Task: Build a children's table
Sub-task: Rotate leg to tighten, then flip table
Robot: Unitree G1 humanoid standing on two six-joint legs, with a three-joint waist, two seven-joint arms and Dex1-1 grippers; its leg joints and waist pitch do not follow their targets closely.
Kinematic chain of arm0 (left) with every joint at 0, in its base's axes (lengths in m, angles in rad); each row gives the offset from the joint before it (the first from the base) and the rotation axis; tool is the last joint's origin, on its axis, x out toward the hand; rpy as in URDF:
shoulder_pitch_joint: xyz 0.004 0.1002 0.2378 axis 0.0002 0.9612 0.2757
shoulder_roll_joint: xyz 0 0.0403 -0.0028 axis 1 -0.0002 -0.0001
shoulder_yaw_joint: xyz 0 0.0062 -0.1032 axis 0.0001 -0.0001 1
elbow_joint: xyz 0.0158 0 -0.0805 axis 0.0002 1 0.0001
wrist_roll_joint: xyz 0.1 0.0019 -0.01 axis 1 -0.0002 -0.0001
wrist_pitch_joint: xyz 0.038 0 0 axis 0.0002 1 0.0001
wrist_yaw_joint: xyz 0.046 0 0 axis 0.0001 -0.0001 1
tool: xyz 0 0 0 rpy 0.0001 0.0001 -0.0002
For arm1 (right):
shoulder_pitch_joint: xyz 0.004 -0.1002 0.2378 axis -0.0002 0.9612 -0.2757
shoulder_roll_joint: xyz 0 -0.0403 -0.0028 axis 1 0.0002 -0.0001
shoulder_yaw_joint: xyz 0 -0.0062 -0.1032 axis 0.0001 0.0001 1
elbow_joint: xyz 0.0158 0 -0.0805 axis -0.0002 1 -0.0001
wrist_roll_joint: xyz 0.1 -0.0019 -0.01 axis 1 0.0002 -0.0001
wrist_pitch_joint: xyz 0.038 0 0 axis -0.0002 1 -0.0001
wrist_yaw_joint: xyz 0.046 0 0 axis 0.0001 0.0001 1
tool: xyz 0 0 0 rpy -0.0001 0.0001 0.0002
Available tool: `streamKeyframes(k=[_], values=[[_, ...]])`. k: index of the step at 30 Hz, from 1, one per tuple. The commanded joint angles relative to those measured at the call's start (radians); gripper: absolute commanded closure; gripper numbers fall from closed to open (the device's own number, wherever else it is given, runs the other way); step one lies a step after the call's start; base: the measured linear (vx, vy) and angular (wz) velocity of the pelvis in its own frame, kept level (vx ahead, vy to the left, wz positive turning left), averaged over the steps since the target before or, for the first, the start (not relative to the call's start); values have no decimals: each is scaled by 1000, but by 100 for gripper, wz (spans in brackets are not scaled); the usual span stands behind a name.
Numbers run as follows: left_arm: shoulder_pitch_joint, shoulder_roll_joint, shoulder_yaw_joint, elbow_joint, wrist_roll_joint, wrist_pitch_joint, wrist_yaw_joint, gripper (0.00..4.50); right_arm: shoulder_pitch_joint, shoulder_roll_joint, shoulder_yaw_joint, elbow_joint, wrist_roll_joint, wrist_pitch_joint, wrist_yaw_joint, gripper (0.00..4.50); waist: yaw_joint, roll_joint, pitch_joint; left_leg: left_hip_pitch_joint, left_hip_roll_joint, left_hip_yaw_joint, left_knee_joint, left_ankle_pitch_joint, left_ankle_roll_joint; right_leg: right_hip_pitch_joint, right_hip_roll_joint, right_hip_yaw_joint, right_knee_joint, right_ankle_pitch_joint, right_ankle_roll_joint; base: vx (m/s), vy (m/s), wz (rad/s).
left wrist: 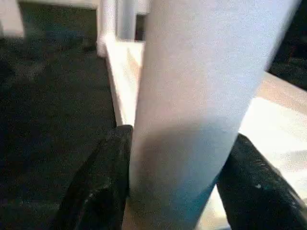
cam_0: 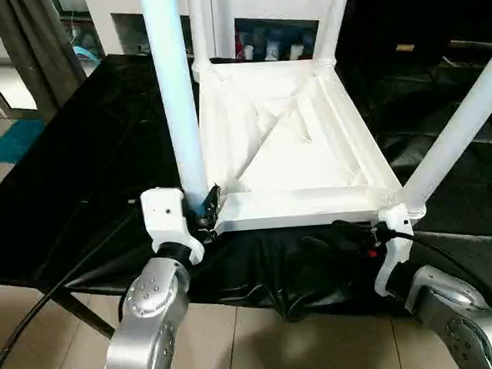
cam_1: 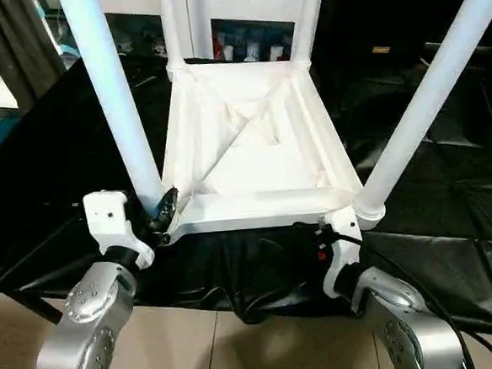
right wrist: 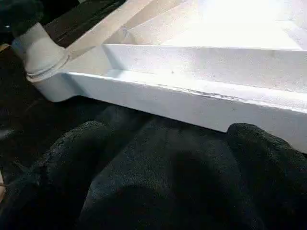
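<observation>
Black-draped worktop (cam_0: 76,163), head views: children's table (cam_0: 285,139) lies inverted, four legs standing in its corner sockets, left claw (cam_0: 209,206) at the near-left leg (cam_0: 176,96). Left wrist view: fingers (left wrist: 103,177) flank that leg, contact uncertain; step judged seating it, next a firm downward press. Right wrist view: right claw (right wrist: 168,158) spread wide, empty, beside the table's near rim.

The children's table (cam_1: 252,150) lies upside down, left pincer (cam_1: 159,209) around its near leg (cam_1: 118,100).
</observation>
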Motion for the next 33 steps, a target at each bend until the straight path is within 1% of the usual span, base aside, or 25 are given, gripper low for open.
streamKeyframes(k=[1,2,3,4,5,8,9,11,13,14,16,19,20,23,25,26,28,31,32,33], values=[[1,16,-31,-45,57,-92,-12,207,10,-7,-3,0,-8,-15,4,0,2,-5,-59,17,56,-23,-69,-27,80,40,-67,32,-51,210,-209,0,0,0],[11,36,-46,-48,88,-134,-9,207,12,-6,-5,1,-11,-16,4,0,2,-6,-58,18,57,-24,-70,-29,81,39,-67,31,-52,213,-212,0,0,0],[12,38,-48,-49,92,-139,-10,207,12,-7,-5,1,-11,-16,4,0,1,-5,-57,19,59,-23,-72,-43,78,38,-68,32,-52,203,-218,0,0,0],[17,54,-62,-49,121,-173,-12,207,13,-7,-6,3,-13,-18,4,0,0,-7,-55,20,59,-23,-74,-54,75,37,-68,31,-54,189,-222,0,0,0],[30,73,-81,-47,156,-197,-17,207,15,-7,-6,5,-17,-21,5,0,-1,-6,-53,21,59,-23,-76,-90,67,35,-68,32,-58,134,-218,0,0,0],[36,81,-89,-42,180,-201,-19,207,17,-8,-5,5,-19,-24,6,0,-2,-4,-53,23,60,-23,-78,-103,51,33,-69,33,-60,98,-214,0,0,0],[36,82,-90,-36,191,-209,-19,191,16,-8,-5,6,-20,-25,6,0,-2,-4,-53,23,60,-23,-77,-95,47,33,-67,33,-58,106,-214,0,0,0],[38,77,-89,-30,197,-216,-19,171,15,-8,-4,8,-23,-26,8,0,-3,-5,-53,22,58,-23,-76,-83,49,33,-67,33,-57,126,-215,0,0,0],[39,75,-88,-27,197,-223,-20,169,15,-8,-4,8,-24,-27,8,0,-3,-5,-54,21,57,-23,-76,-82,51,33,-67,33,-57,128,-216,0,0,0],[40,72,-86,-22,189,-220,-24,146,16,-8,-3,8,-25,-28,9,0,-3,-6,-53,21,57,-22,-76,-85,51,33,-68,33,-57,126,-217,0,0,0],[41,70,-86,-17,186,-224,-26,146,16,-9,-2,7,-26,-29,9,0,-2,-5,-53,22,57,-23,-76,-88,51,32,-68,33,-57,120,-220,0,0,0],[42,53,-73,2,162,-191,-18,112,18,-10,-2,6,-26,-29,11,0,-3,-6,-52,22,56,-22,-75,-92,51,32,-67,34,-57,113,-222,0,0,0],[34,17,-38,31,122,-139,8,112,18,-10,-2,5,-27,-29,11,0,-4,-7,-52,22,56,-21,-75,-90,49,32,-67,35,-56,112,-225,0,0,0],[27,7,-24,43,108,-128,10,112,17,-10,-2,5,-28,-30,11,0,-4,-7,-52,22,55,-21,-75,-90,51,31,-67,34,-59,105,-228,0,0,0],[14,-21,5,60,63,-110,3,112,14,-10,-3,6,-31,-30,13,0,-3,-8,-52,21,55,-21,-74,-88,54,32,-68,35,-59,107,-230,0,0,0],[9,-39,20,63,25,-90,-1,112,12,-11,-4,6,-33,-31,14,0,-4,-8,-51,21,55,-20,-75,-92,53,31,-68,34,-58,97,-237,0,0,0],[8,-47,24,65,10,-84,-6,112,12,-11,-4,7,-34,-31,15,0,-3,-9,-51,21,55,-21,-75,-98,55,32,-68,34,-60,86,-238,0,0,0],[7,-50,27,66,12,-88,-1,149,10,-12,-5,7,-34,-31,15,0,-4,-9,-53,20,56,-21,-73,-83,67,33,-68,35,-59,103,-233,0,0,0],[6,-55,29,67,7,-89,-5,154,8,-12,-5,8,-35,-31,16,0,-5,-14,-53,19,56,-21,-73,-80,71,34,-68,34,-60,105,-231,0,0,0],[6,-58,31,67,4,-88,-9,154,7,-12,-4,8,-35,-32,17,0,-4,-12,-53,19,56,-21,-73,-80,72,34,-69,34,-59,103,-232,0,0,0]])
